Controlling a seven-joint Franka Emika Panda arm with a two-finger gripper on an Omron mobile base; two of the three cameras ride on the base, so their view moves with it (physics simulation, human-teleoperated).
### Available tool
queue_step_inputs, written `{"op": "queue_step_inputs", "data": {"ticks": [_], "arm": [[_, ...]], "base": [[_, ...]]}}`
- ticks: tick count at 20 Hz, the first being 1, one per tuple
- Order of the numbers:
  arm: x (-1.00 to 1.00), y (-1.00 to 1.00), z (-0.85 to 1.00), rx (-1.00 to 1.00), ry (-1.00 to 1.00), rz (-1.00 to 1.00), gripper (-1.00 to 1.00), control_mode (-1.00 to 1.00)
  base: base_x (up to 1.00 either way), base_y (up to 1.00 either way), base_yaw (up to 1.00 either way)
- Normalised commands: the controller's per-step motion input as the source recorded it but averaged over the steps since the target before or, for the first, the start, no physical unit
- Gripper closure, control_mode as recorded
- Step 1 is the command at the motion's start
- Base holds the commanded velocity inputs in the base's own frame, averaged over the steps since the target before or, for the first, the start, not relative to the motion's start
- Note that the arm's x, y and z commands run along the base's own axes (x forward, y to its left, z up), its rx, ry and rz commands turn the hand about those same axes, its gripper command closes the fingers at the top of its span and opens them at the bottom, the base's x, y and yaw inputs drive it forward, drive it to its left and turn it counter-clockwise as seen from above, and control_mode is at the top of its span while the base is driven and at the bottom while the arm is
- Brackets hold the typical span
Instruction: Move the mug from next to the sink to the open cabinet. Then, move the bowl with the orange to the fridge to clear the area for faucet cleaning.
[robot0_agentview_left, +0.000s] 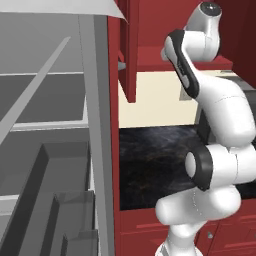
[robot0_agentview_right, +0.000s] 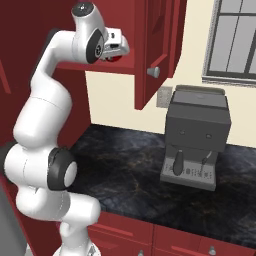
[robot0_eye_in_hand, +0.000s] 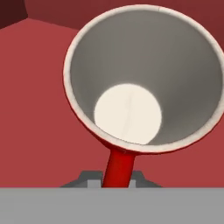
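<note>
Mug (robot0_eye_in_hand: 142, 78) is seen from above in the hand view, its white interior wide open to the camera and its red handle (robot0_eye_in_hand: 119, 168) clamped in the pincer (robot0_eye_in_hand: 117, 180), which is closed on that handle. In the right base view the pincer (robot0_agentview_right: 119, 49) is reached up high, far and to the left, into the open cabinet (robot0_agentview_right: 117, 67) of dark red wood, and a touch of red is glimpsed just under the hand. A red surface is spread behind the mug in the hand view; it is judged to be the cabinet's shelf, though whether the mug's base is resting on it or is hanging just above cannot be told.

The first step is judged nearly done: only the setting down and the letting go are left. Trouble could be caused here by an early release, since a mug held by the handle alone and possibly tilted could be tipped or rolled off the shelf edge onto the dark desk (robot0_agentview_right: 130, 170) below. The open cabinet door (robot0_agentview_right: 155, 50) is hung close on the right, and it could be clipped by the wrist on the way out. The coffee machine (robot0_agentview_right: 197, 137) is stood well apart on the desk. The fridge (robot0_agentview_left: 55, 150) is seen open at the near left, its grey shelves waiting for the bowl.
</note>
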Motion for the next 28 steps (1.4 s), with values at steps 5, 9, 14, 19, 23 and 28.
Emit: {"op": "queue_step_inputs", "data": {"ticks": [5, 9, 14, 19, 23, 28], "arm": [[0.86, 0.0, -0.01, 0.0, 0.0, 0.0, -1.0, -1.0], [0.26, 0.0, 0.0, 0.0, 0.0, 0.0, -1.0, -1.0], [-0.63, -0.01, 0.0, 0.0, -0.1, -0.03, -1.0, -1.0], [-1.0, -0.06, -0.6, 0.0, -0.39, -0.18, -1.0, -1.0], [-1.0, -0.02, -1.0, 0.0, -0.38, -0.21, -1.0, -1.0], [-1.0, -0.04, -1.0, 0.0, -0.21, -0.21, -1.0, -1.0]], "base": [[0.0, 0.0, 0.0], [0.0, 0.0, 0.0], [0.0, 0.0, 0.0], [0.0, 0.0, 0.0], [0.0, 0.0, 0.0], [0.0, 0.0, 0.0]]}}
